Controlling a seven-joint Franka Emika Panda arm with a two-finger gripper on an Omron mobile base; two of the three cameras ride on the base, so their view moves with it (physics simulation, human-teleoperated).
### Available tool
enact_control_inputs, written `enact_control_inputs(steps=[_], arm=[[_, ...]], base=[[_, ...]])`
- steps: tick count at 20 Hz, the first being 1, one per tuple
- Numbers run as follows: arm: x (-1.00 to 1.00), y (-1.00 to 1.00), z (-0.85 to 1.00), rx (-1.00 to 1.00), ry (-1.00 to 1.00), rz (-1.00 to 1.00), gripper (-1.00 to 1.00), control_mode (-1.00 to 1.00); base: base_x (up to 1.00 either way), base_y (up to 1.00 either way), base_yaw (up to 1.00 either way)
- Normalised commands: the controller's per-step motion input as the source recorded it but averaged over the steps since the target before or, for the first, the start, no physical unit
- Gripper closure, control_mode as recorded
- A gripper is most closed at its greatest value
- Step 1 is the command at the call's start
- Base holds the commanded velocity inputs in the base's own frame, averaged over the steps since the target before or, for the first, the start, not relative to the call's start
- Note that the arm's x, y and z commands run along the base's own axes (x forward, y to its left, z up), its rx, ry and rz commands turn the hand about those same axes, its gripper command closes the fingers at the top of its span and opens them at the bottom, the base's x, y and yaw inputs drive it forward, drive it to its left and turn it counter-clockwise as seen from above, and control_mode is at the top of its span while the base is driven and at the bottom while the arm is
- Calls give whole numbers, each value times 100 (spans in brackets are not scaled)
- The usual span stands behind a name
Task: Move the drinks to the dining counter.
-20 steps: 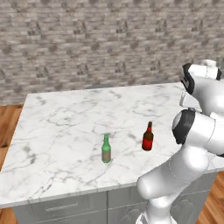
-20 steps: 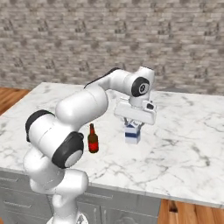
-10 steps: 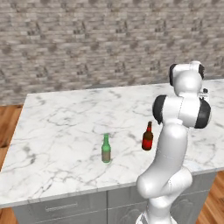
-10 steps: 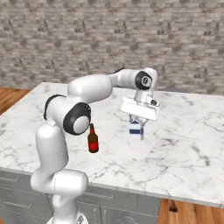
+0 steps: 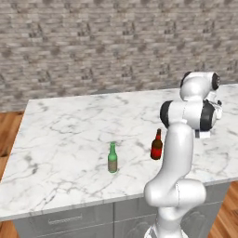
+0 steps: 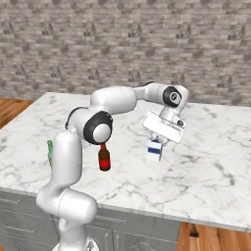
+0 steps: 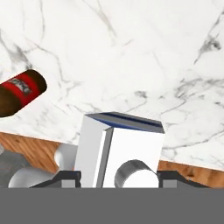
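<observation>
Carton point(image 6: 155, 149) sits clamped between my gripper point(image 6: 159, 145) fingers above the marble counter point(image 6: 206, 166). Beer bottle point(image 6: 103, 158) stands near it; green bottle point(image 5: 112, 158) farther off, partly behind my arm.

The arm hides most of the green glass bottle point(image 6: 49, 150) in the right base view. The hand view's edge crops the beer bottle point(image 7: 19, 92).

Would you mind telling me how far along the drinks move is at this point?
Done: the green bottle and the beer bottle stand upright on the dining counter. In hand: the gripper sits around the milk carton, right at the marble; whether it rests there is unclear. Left: releasing the carton.
</observation>
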Motion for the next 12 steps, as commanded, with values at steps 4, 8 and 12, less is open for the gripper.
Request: enact_control_inputs(steps=[4, 8, 12], arm=[[-1, 1, -9, -3, -11, 0, 100, -100], [-6, 14, 0, -18, -18, -1, 100, -100], [-20, 29, -1, -29, -28, -2, 100, -100]], base=[[0, 0, 0], [0, 0, 0], [0, 0, 0]])
